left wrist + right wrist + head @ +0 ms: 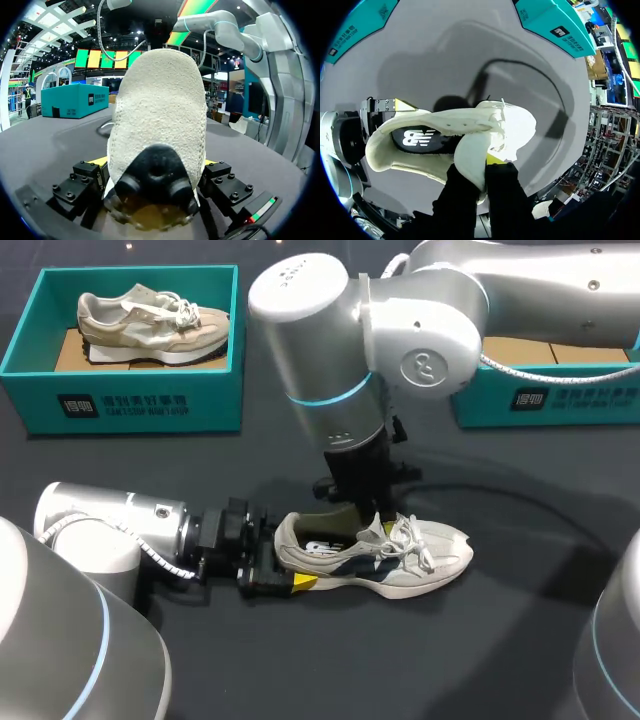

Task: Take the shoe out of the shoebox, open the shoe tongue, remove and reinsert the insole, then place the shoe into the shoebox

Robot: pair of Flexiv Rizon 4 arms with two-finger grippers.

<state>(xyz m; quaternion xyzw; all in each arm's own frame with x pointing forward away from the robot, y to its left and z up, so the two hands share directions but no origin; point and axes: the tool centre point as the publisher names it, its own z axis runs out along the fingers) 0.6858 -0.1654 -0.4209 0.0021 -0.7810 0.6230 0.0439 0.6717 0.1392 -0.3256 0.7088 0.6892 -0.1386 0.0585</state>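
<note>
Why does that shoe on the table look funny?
On the sneaker, the tongue is pulled up off the laces, pinched by the right gripper, while the left gripper clamps the heel. Nothing looks torn.

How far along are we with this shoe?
Done: the shoe is out on the table, left claw shut on its heel. In hand: right claw holds the tongue pulled open. Left: the insole, still inside, must come out and go back, then the shoe gets boxed.
</note>
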